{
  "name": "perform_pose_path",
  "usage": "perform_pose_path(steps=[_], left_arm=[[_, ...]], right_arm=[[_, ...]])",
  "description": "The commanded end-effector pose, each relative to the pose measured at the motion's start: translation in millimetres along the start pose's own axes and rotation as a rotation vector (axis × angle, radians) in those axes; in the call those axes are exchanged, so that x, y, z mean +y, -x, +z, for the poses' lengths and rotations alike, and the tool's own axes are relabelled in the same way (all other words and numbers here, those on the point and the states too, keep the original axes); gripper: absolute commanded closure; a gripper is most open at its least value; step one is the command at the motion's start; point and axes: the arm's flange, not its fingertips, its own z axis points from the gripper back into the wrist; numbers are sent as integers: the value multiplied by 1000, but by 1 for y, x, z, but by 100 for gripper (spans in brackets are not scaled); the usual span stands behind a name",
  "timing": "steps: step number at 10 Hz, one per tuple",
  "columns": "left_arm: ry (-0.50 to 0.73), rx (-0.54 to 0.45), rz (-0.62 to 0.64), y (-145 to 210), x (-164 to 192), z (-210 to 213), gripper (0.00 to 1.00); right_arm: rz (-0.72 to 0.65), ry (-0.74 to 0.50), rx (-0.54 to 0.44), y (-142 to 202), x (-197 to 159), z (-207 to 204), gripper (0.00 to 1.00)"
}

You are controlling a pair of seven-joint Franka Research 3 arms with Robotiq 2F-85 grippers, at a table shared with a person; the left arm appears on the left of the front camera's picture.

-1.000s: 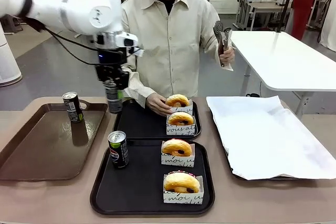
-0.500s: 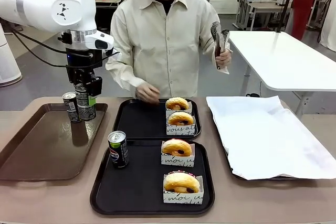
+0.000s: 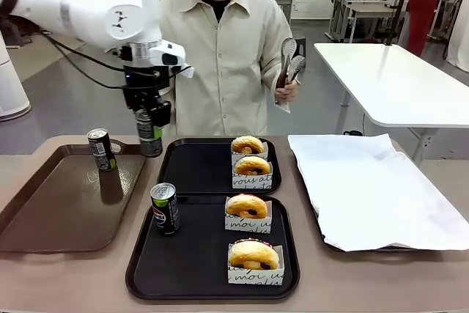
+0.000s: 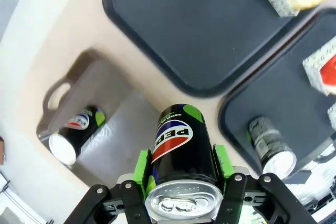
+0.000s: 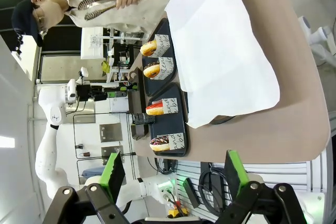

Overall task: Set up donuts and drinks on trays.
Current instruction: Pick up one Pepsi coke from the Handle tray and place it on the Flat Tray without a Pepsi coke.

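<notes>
Pepsi can [image 4: 181, 161], pinched in the left tool [image 3: 149, 124], has swung back from the brown tray [image 3: 44, 210] toward the far black tray [image 3: 198, 170]; right tool [image 5: 173, 182] spread.

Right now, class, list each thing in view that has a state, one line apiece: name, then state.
Left pincer: shut on held can, lifted.
Held can: upright, airborne between brown tray and far black tray.
Right pincer: open, empty.
Pepsi can: upright on near black tray.
Brown tray: one can standing.
Far black tray: two boxed donuts.
</notes>
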Motion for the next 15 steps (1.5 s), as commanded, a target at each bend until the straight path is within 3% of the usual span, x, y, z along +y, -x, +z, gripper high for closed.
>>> perform_pose_path(steps=[1,5,10,11,12,13,15], left_arm=[[-16,-24,13,-42,3,-2,41],[31,-67,24,-79,2,-56,41],[23,21,23,-96,5,-91,41],[29,26,25,-95,5,-92,26],[32,32,22,-96,6,-91,22],[38,36,26,-96,6,-93,9],[43,37,27,-96,7,-92,0]], right_arm=[[13,-19,-1,0,0,1,0],[13,-19,-1,0,0,1,0],[13,-19,-1,0,0,1,0],[13,-19,-1,0,0,1,0],[13,-19,-1,0,0,1,0],[13,-19,-1,0,0,1,0],[13,-19,-1,0,0,1,0]])
